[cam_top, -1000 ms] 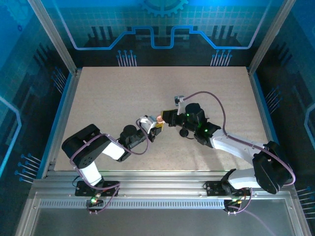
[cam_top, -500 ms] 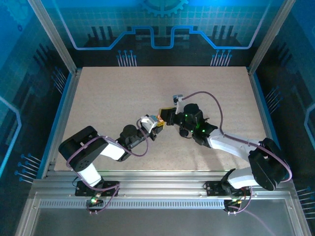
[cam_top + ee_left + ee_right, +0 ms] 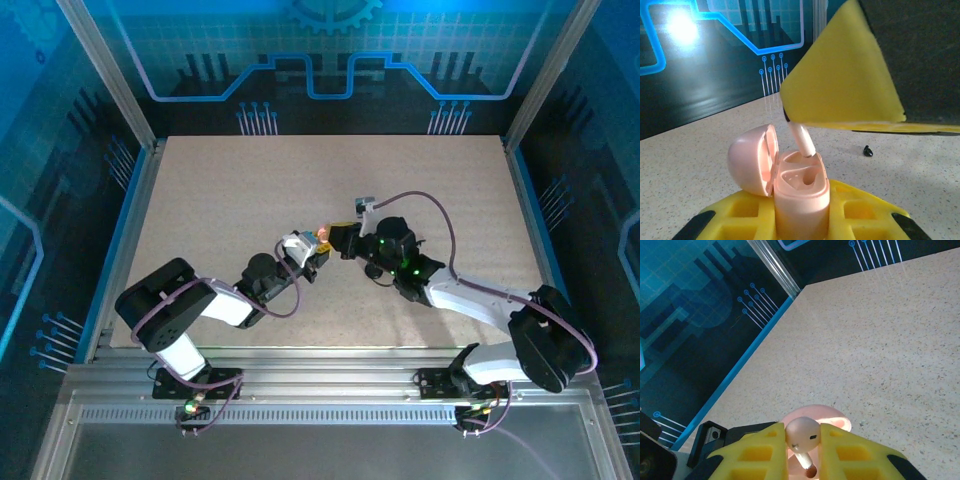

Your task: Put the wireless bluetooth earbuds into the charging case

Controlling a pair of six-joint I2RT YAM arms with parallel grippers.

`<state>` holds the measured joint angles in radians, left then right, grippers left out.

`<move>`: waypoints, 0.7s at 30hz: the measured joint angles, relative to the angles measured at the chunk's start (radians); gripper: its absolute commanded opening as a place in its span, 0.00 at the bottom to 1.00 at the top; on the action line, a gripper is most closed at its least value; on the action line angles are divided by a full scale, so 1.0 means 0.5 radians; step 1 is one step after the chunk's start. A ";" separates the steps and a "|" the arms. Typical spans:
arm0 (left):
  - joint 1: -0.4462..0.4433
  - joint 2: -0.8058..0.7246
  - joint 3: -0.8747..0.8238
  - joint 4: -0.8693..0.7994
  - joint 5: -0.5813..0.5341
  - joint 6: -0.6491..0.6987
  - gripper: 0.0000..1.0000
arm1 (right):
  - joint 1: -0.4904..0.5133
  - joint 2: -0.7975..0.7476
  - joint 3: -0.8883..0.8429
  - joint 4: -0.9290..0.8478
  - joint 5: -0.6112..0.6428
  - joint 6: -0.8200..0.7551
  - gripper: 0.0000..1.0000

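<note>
Both clamped | left end effector [image 3: 800, 222] on pink case [image 3: 801, 192] | right end effector [image 3: 802, 442] on earbud [image 3: 801, 431] | black speck [image 3: 868, 150] nearby

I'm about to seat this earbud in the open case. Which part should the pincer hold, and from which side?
Grip the earbud by its round head, from the side, squeezed across its two sides, as the right pincer does now. That leaves the thin stem free and pointing down at the open case, whose lid is swung aside.
</note>
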<state>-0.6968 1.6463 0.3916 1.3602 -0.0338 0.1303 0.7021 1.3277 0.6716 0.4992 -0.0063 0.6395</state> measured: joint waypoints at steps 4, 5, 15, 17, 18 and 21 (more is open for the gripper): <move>0.000 -0.008 0.001 -0.001 0.000 0.000 0.16 | 0.001 0.000 -0.015 0.005 0.000 0.008 0.19; 0.000 -0.012 0.002 0.000 0.000 0.000 0.16 | 0.001 0.000 -0.020 0.008 -0.001 0.014 0.19; 0.000 -0.040 0.016 -0.002 -0.009 -0.001 0.16 | 0.021 0.028 -0.021 0.072 -0.002 0.038 0.19; 0.000 -0.041 0.016 -0.001 -0.010 -0.001 0.16 | 0.021 0.028 -0.021 0.076 -0.002 0.038 0.19; 0.000 -0.041 0.016 -0.002 -0.011 -0.001 0.16 | 0.021 0.028 -0.021 0.076 -0.002 0.038 0.19; 0.000 -0.045 0.016 -0.002 -0.015 -0.001 0.17 | 0.021 0.028 -0.021 0.076 -0.002 0.039 0.19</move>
<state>-0.6968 1.6238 0.3996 1.3590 -0.0414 0.1299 0.7128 1.3418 0.6609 0.5369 -0.0071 0.6590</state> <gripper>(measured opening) 0.201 0.192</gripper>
